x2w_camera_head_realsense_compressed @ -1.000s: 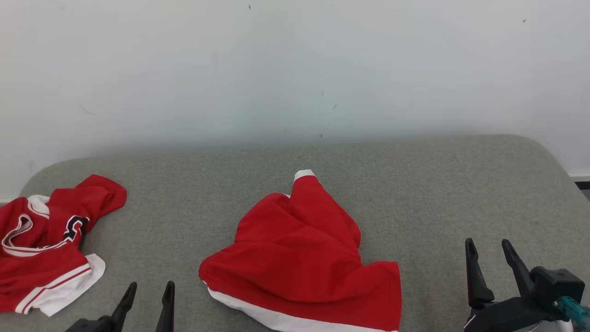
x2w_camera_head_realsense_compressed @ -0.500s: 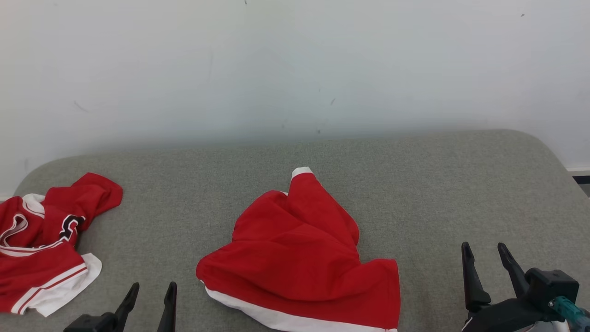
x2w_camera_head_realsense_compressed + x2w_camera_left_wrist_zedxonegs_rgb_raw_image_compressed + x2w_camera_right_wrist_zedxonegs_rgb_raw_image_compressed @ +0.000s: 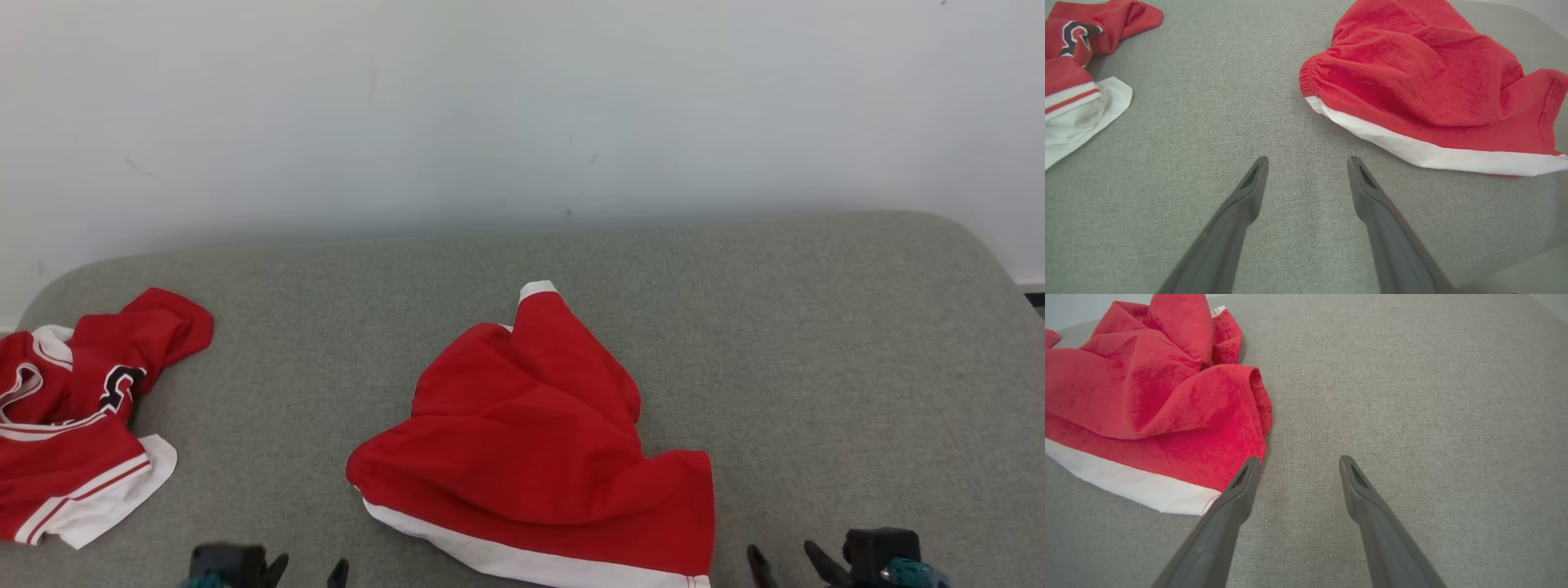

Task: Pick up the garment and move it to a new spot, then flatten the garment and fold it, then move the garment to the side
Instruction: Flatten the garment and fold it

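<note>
The garment (image 3: pixel 531 441) is a pair of crumpled red shorts with a white band along the near hem, lying mid-surface on the grey padded top (image 3: pixel 816 327). My left gripper (image 3: pixel 309 567) peeks in at the bottom edge, open, to the left of the garment. In the left wrist view the left gripper (image 3: pixel 1306 163) hovers open over bare fabric, with the garment (image 3: pixel 1425 94) up and to its right. My right gripper (image 3: pixel 781 559) is open at the bottom right. In the right wrist view the right gripper (image 3: pixel 1298 461) has its left fingertip (image 3: pixel 1249 469) beside the garment (image 3: pixel 1147 400) corner, holding nothing.
A second red garment, a jersey (image 3: pixel 73 425) with white trim and a dark emblem, lies bunched at the far left; the jersey (image 3: pixel 1073 61) also shows at the upper left of the left wrist view. A pale wall (image 3: pixel 522 106) backs the surface, whose far corners are rounded.
The head camera has tilted slightly, shifting the scene up. Both grippers have dropped toward the bottom edge of the head view, with just their tips left showing. The garments lie as before.
</note>
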